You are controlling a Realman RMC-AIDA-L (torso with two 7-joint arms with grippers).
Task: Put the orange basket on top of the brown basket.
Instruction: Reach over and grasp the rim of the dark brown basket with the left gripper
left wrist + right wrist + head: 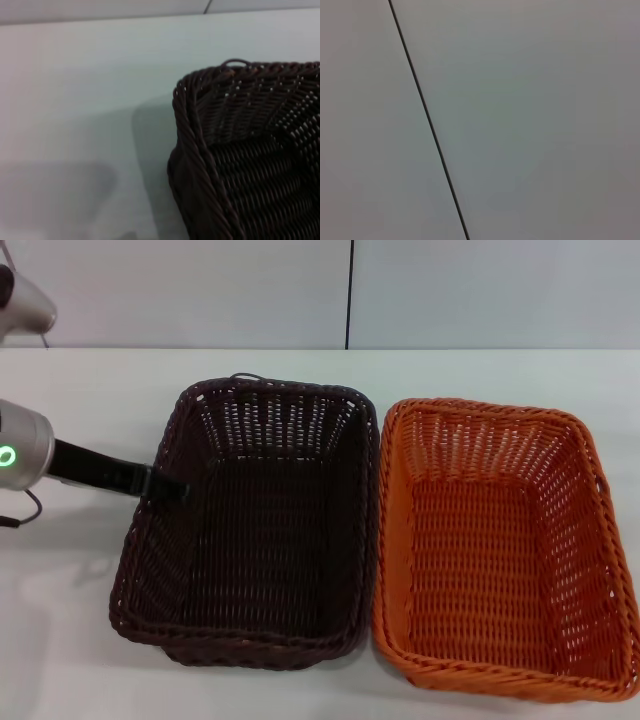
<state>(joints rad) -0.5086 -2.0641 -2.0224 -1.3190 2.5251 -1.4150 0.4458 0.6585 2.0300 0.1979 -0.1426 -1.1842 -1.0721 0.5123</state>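
1. Right now the brown basket [250, 530] sits on the white table [80, 640], with the orange basket [495, 550] just beside it on the robot's right, long rims nearly touching.
2. Both baskets stand upright, open side up.
3. Reaching in from the left, the left gripper [168, 487] is at the brown basket's left rim, its dark tip against the weave; whether its fingers are spread or closed, I cannot tell.
4. Over on the left wrist view, one braided corner of the brown basket [240, 150] shows at the right beside the bare table [75, 100].
5. Meanwhile the right gripper is out of sight; its wrist view shows only a pale surface [530, 120] crossed by a thin dark seam [427, 120].
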